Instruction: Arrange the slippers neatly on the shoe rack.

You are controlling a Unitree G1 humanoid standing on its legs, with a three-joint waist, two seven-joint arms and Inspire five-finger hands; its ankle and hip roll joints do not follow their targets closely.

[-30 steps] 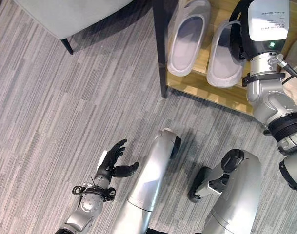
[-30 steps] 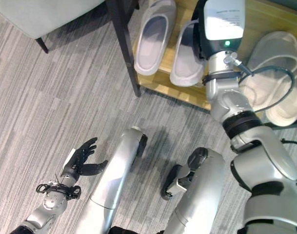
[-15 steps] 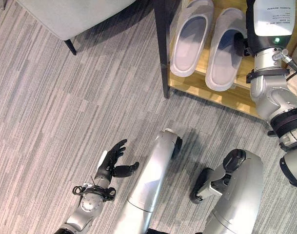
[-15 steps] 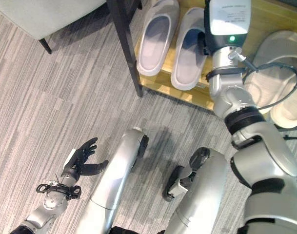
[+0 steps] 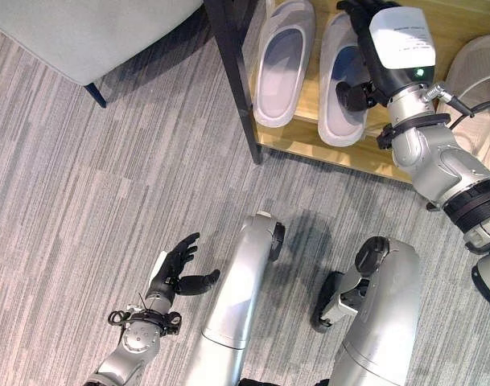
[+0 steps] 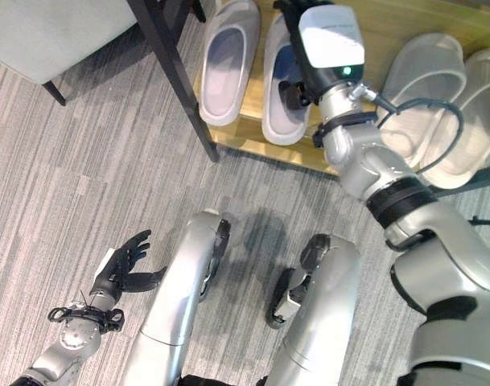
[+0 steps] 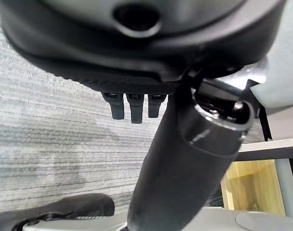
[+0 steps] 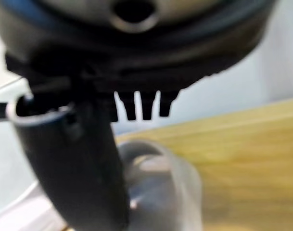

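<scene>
At the top of the left eye view, 2 pale lilac slippers lie side by side on the wooden shoe rack (image 5: 309, 138), toes toward the top edge. The left slipper (image 5: 282, 64) sits just right of the rack's dark leg (image 5: 232, 76); the right slipper (image 5: 343, 88) lies close beside it, their sides nearly touching.

The right hand (image 5: 359, 84) comes in from the right edge and is over the right slipper, its thumb down in the slipper's opening. In the right wrist view its fingers (image 8: 142, 107) run straight out, open and holding nothing, with the thumb standing apart over the pale slipper and the wood shelf.

Farther right on the same rack, 2 beige slippers (image 6: 426, 100) lie next to each other, partly crossed by the right arm.

The left hand (image 5: 174, 268) hangs over the grey striped carpet (image 5: 84, 201) in the lower left of the frame, palm turned inward, fingers loose and spread, holding nothing.

A grey upholstered seat (image 5: 84, 32) on dark legs takes the upper left corner.
</scene>
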